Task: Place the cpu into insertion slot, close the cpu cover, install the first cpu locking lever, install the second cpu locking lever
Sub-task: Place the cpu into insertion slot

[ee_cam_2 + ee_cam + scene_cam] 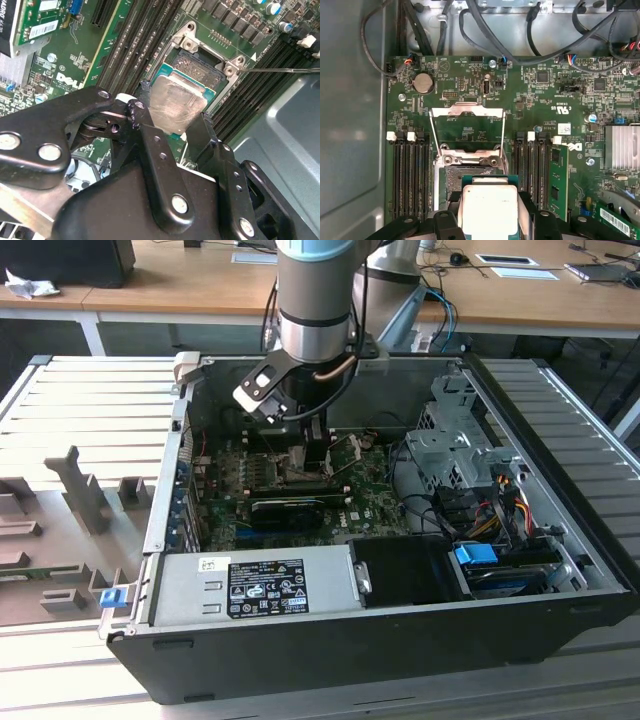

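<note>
My gripper is shut on the cpu, a pale silver square chip pinched by its two edges between black fingers. In both wrist views the chip hangs partly over the insertion slot, a dark square socket with a silver rim on the green board. The first wrist view shows the cpu at the near edge of the insertion slot. The cpu cover, a thin silver frame, stands swung open beyond the socket. In the exterior view the gripper reaches down into the open computer case.
Long black memory slots flank the socket on both sides. A thin lever rod sticks out beside it. A graphics card, power supply, drive cage and loose cables crowd the case.
</note>
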`<state>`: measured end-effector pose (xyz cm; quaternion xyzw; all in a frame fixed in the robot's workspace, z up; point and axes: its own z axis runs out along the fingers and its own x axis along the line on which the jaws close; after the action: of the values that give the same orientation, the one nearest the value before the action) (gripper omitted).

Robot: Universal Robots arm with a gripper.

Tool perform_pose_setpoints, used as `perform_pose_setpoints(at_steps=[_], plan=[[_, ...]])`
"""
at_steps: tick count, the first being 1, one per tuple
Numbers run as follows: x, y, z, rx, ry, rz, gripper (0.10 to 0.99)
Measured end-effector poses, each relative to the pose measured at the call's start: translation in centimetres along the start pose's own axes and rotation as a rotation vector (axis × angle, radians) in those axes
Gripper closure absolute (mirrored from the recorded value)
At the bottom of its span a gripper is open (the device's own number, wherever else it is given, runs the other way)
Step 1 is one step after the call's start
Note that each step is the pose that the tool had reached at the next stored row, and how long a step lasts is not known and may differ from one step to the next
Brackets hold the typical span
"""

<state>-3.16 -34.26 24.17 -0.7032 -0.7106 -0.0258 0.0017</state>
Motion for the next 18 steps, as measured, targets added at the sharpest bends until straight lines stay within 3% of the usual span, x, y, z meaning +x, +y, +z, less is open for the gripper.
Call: perform_pose_setpoints(at_steps=[18], plan=[[0.06,-0.5,0.23,0.0,0.0,0.0,0.557]])
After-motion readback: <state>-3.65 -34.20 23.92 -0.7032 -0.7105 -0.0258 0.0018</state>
